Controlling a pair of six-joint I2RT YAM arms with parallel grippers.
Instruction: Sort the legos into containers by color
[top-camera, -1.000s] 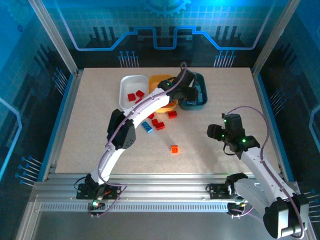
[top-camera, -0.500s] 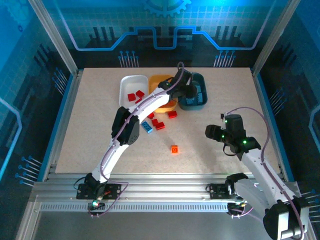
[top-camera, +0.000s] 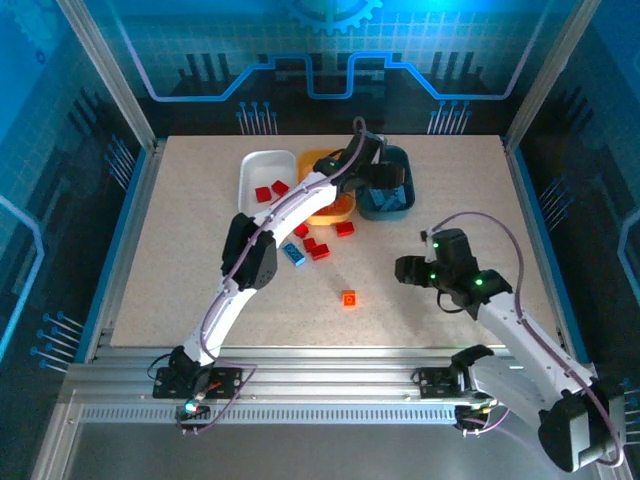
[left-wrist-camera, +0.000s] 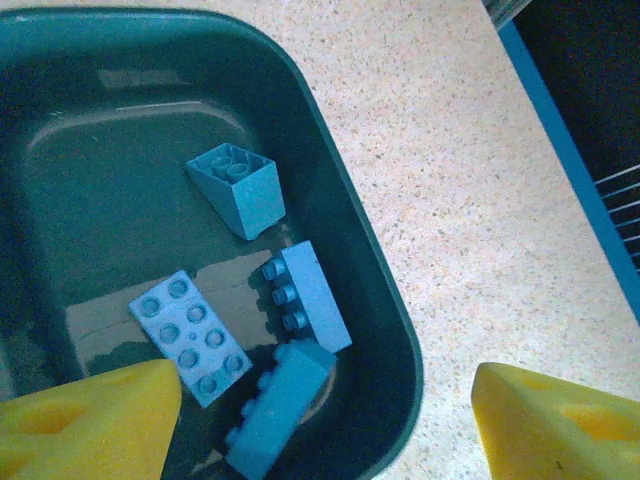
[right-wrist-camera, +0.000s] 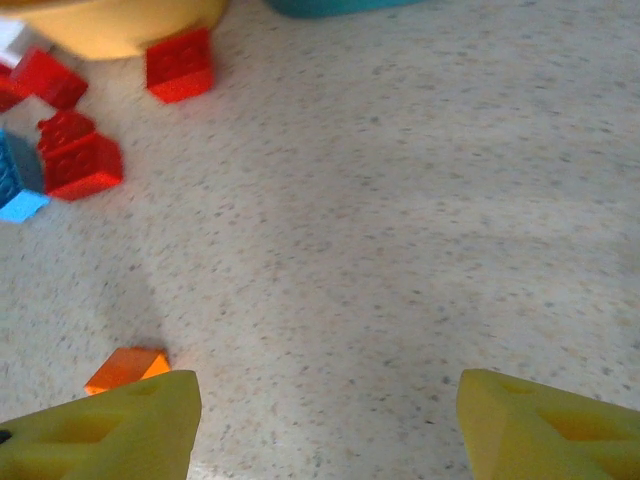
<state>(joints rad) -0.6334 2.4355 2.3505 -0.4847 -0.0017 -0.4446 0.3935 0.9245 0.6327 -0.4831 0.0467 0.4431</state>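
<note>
My left end effector (left-wrist-camera: 325, 420), fingers apart, hung over the teal tray (left-wrist-camera: 345, 200) at the surface's far edge; its wrist camera resolved four blue bricks (left-wrist-camera: 240, 188) inside. My right end effector (right-wrist-camera: 325, 425), also spread, faced a lone orange brick (right-wrist-camera: 125, 367).

Speckled beige tabletop (top-camera: 180, 250), metal frame posts (top-camera: 105, 70), blue-lit, perhaps printed, circuit-pattern walls (top-camera: 450, 50).

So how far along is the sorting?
Done: four light blue bricks in the teal tray, three red bricks in the white tray. In hand: nothing; left tool and right tool open. Left: loose red bricks, one blue brick and one orange brick on the table.
</note>
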